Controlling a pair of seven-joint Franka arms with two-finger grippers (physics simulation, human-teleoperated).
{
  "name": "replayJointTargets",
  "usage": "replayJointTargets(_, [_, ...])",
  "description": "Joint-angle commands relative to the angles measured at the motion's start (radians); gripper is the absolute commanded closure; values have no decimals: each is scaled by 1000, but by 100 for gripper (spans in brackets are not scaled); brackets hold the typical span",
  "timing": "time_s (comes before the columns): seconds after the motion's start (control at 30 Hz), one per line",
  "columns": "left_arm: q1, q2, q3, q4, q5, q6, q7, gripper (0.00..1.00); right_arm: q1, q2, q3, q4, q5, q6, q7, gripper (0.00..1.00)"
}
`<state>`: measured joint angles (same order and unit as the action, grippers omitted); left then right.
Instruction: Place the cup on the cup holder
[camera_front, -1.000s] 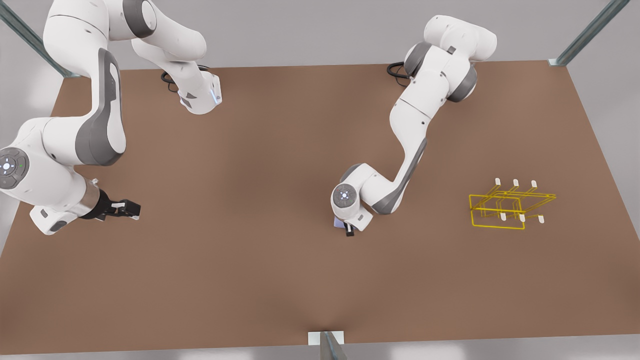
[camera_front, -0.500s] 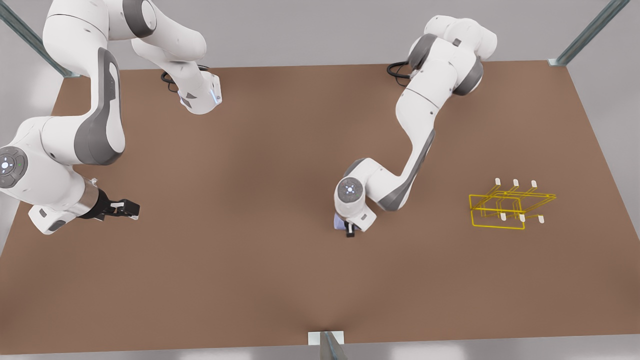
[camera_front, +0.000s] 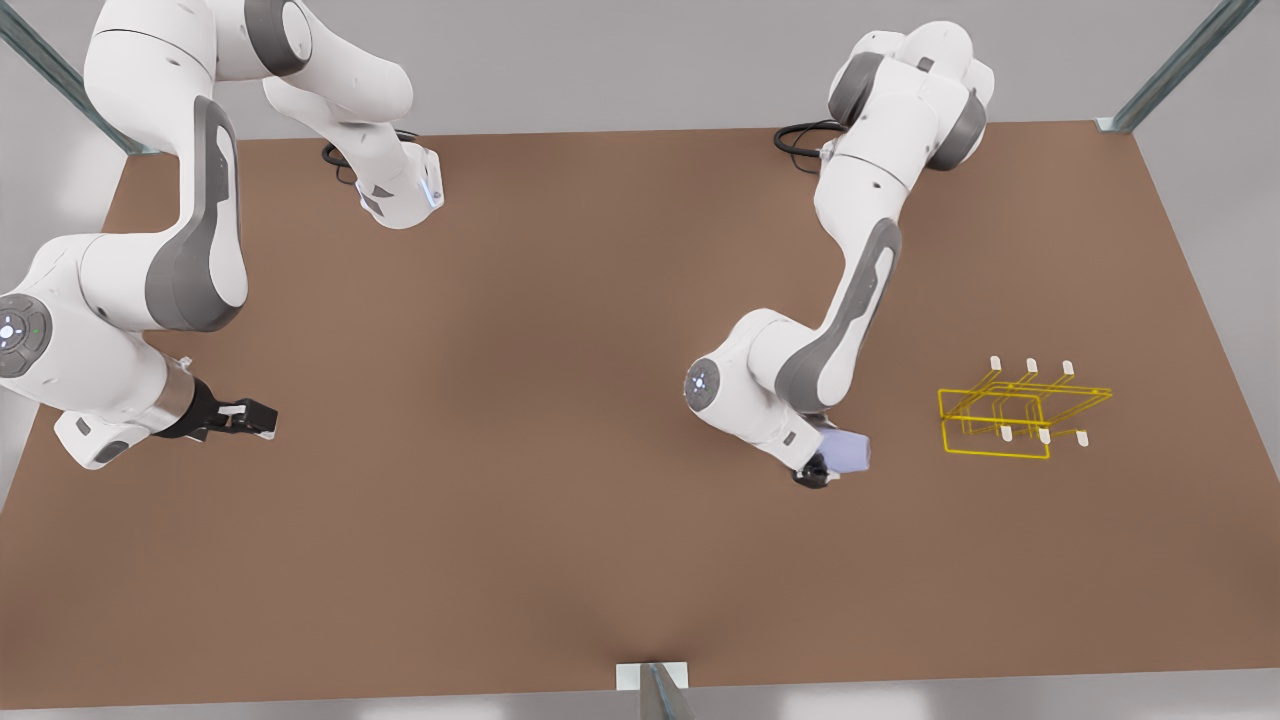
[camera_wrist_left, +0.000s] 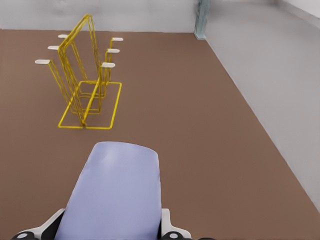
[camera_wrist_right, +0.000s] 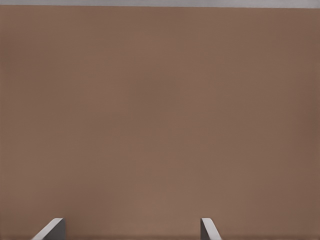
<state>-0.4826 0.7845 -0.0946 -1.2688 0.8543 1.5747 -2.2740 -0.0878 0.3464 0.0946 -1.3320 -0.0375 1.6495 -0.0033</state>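
Lavender cup (camera_front: 850, 451) clamped in left jaws (camera_front: 822, 466) — near cup holder (camera_front: 1010, 412), right jaws (camera_front: 250, 417) parted, idle.

Bench (camera_front: 560, 520): flat brown top, plain and unmarked, fills most of the front view. Grey metal posts at the far corners, one at the front view's left (camera_front: 60, 75), one at the front view's right (camera_front: 1180, 65). A third post (camera_front: 655, 688) at the middle of the near edge. Pale grey wall (camera_front: 620, 60) behind the bench.

A plain brown table (camera_front: 560, 520) carries the yellow cup holder (camera_front: 1010, 415).
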Motion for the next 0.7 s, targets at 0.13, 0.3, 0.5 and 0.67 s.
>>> replayJointTargets(0.13, [2,35,125,-64,327,-242,25,13,-1,-1,-1,1,1,0,-7,0])
replayJointTargets(0.3, [53,35,136,-106,425,-236,24,13,-3,0,-1,-1,1,0,-9,0])
replayJointTargets(0.5, [108,44,138,-190,477,-213,-27,13,-3,0,-1,1,1,0,-9,0])
replayJointTargets(0.67, [116,41,138,-224,479,-214,-55,13,-3,0,-1,-1,1,0,-7,0])
